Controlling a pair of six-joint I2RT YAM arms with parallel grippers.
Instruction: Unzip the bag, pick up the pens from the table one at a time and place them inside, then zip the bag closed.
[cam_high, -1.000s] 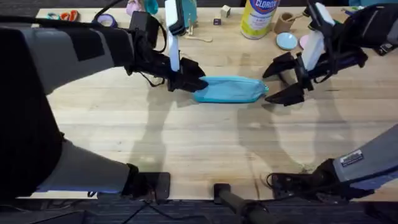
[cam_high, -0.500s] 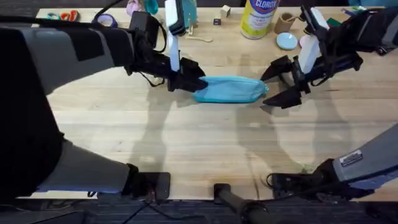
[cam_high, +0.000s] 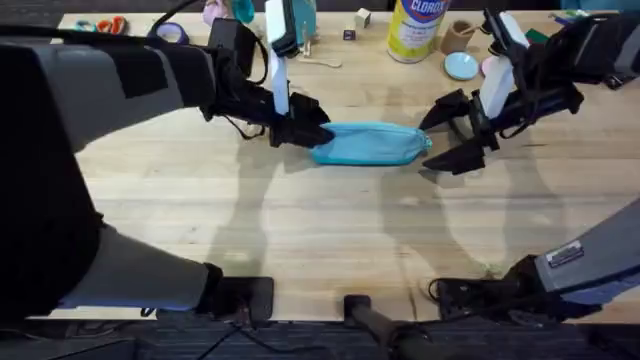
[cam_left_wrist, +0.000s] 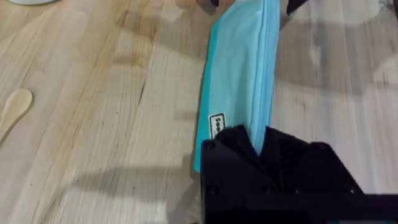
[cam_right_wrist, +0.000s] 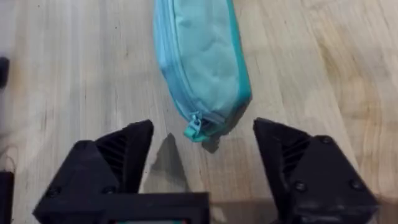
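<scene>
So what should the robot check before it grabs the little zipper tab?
1. Left pincer clamped on one end of the bag: ok, its fingers are shut on the fabric.
2. Right pincer open wide enough: ok.
3. Zipper tab lined up between the right fingers: ok, it sits just ahead of the gap.
4. Bag held up off the table at its left end: ok.
5. Zipper shut along its length: ok in the right wrist view.
6. Pens waiting outside the bag: cannot tell.
</scene>
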